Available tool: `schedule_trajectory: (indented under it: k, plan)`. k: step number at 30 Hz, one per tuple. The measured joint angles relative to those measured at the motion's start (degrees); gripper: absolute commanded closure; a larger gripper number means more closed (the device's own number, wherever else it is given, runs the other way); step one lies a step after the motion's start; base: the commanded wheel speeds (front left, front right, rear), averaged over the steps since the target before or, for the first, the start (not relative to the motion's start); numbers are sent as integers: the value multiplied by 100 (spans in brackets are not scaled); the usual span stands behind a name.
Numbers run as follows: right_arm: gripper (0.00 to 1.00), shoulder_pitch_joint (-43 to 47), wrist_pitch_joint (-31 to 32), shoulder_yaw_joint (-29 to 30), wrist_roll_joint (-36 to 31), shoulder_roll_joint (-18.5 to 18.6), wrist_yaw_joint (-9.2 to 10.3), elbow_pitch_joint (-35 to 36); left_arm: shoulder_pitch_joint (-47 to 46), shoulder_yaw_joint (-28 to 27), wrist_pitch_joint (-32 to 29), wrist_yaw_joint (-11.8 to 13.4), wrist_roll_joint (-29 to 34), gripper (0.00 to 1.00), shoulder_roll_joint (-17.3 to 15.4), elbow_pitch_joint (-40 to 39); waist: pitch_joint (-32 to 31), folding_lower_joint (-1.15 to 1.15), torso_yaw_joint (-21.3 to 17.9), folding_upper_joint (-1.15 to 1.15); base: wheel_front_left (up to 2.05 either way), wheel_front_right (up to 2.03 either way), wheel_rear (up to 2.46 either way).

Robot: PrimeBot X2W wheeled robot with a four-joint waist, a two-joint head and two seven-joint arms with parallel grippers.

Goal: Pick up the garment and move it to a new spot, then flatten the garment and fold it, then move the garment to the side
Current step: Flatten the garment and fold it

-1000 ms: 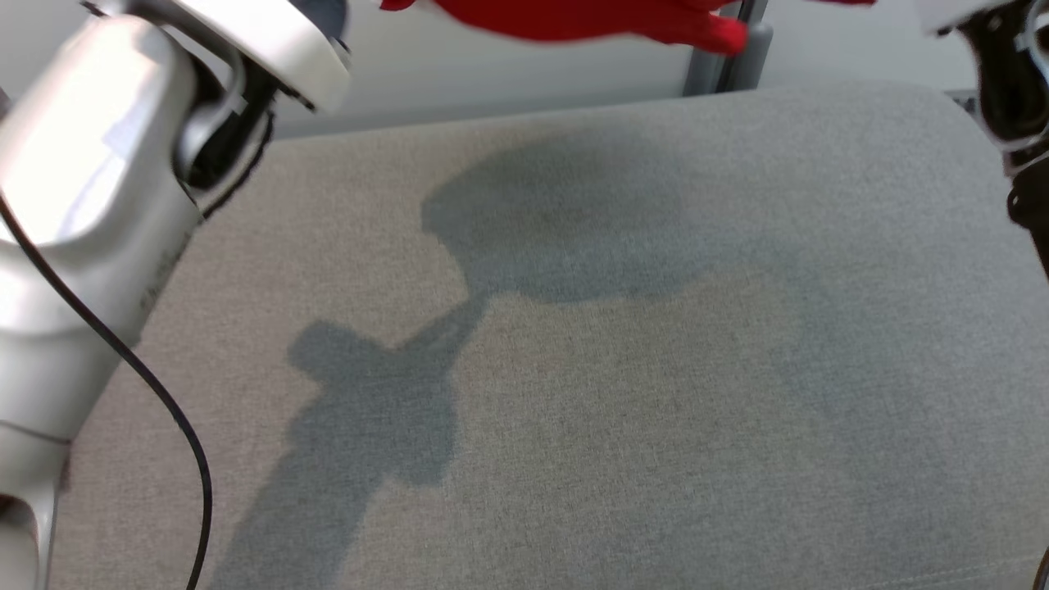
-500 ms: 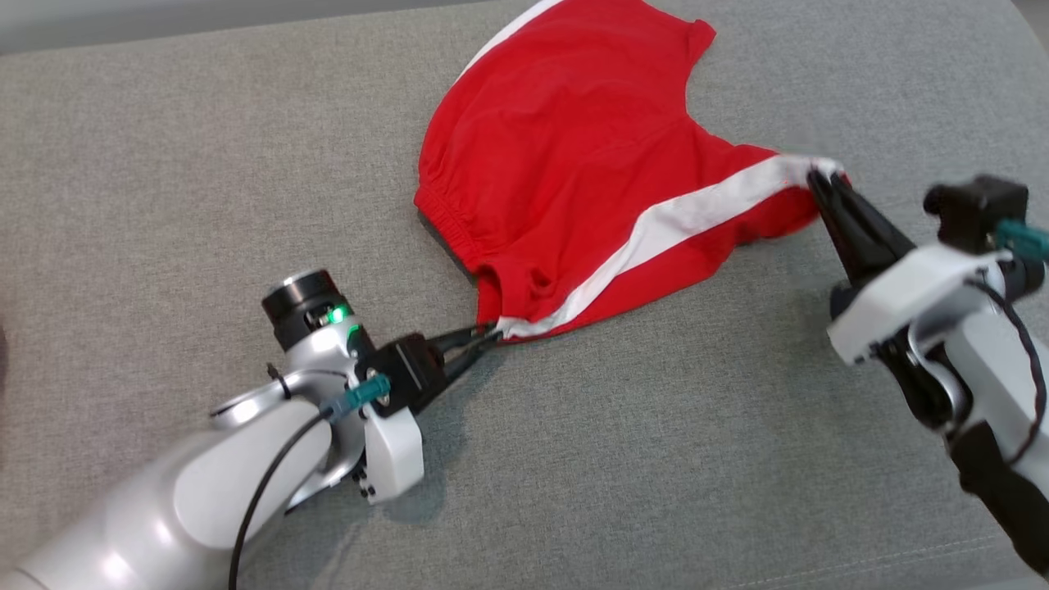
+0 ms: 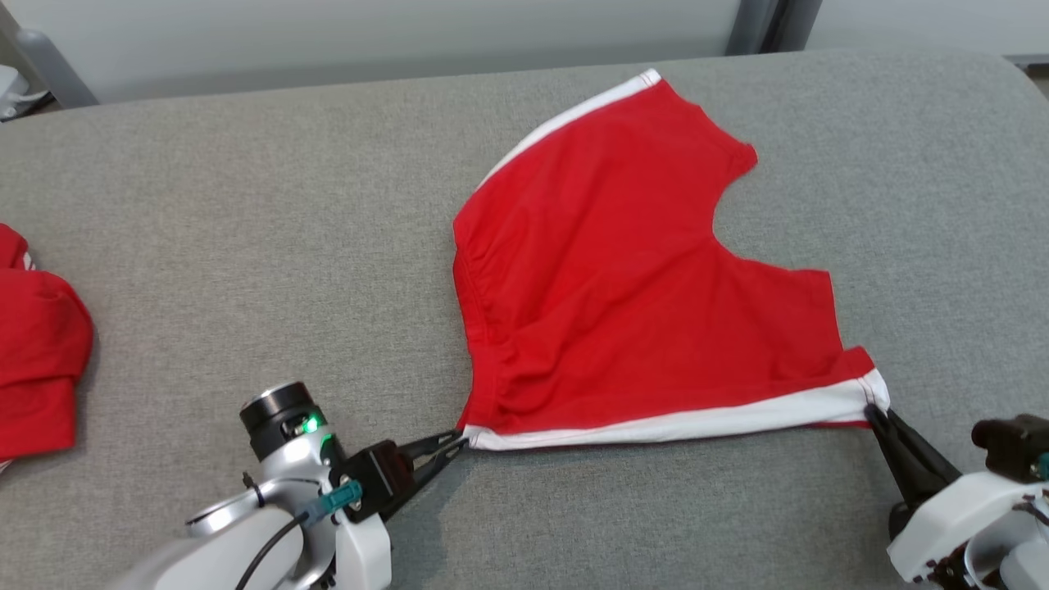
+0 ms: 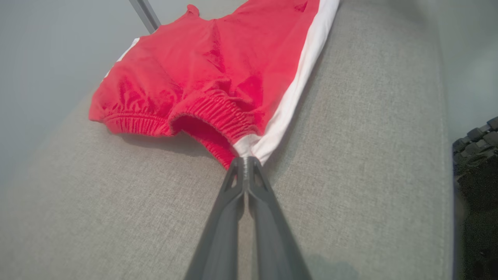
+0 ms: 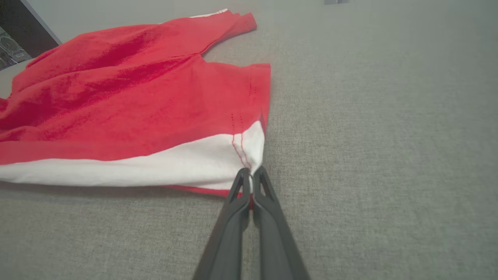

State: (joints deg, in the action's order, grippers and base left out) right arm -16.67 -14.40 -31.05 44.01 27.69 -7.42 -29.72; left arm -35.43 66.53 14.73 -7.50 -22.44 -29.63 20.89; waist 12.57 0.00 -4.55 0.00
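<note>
A second ago the red shorts (image 3: 623, 287) hung in the air above the grey upholstered surface (image 3: 205, 246); now they lie on it, spread out. Half a second ago their white side stripe (image 3: 680, 426) ran at a slant, with the right-hand corner pulled up and away and some red cloth sagging below it. Now the stripe is drawn almost straight between the two grippers, along the near side of the shorts. The camera has shifted as well, so how far the shorts have moved across the surface I cannot say.

The left gripper (image 3: 459, 445) has its fingers pressed together on the waistband corner where the stripe begins. The right gripper (image 3: 873, 412) pinches the leg-hem corner at the stripe's other end.

The shorts sit right of the surface's middle, the far leg reaching close to its far edge. The elastic waistband (image 3: 474, 328) faces left, gathered and puckered, and gapes open slightly near the left gripper. The crotch notch opens to the right. The top layer is mostly smooth. Another red garment (image 3: 37, 360) lies bunched at the left edge.
</note>
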Motion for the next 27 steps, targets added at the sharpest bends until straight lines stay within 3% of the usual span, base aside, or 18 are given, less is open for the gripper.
schedule_trajectory:
  k: [6,12,17,18,19,20,27]
  plan:
    - [100,519,0,133,-125,11,0,125,324,192,0,0,-214,100,-63,-40,-199,0,83,0,0,0,0]
    - [100,841,0,59,-211,23,-1,-14,481,701,0,0,-1007,100,-49,213,-339,0,129,0,0,0,0]
    - [100,870,0,-157,-254,-43,-1,-226,482,838,0,0,-1272,98,116,576,-434,0,156,0,0,0,0]
    - [65,872,0,-199,-257,-53,-1,-280,485,842,0,0,-1298,58,160,635,-454,0,161,0,0,0,0]
    - [11,872,0,-235,-254,-55,-1,-312,505,839,0,0,-1298,23,203,692,-475,0,164,0,0,0,0]
    - [0,872,0,-260,-253,-55,-1,-337,559,836,0,0,-1298,0,245,757,-496,0,167,0,0,0,0]
    - [0,906,0,89,-230,2,-1,-405,856,850,-241,-1,-1411,0,282,1150,-699,0,174,0,0,0,0]
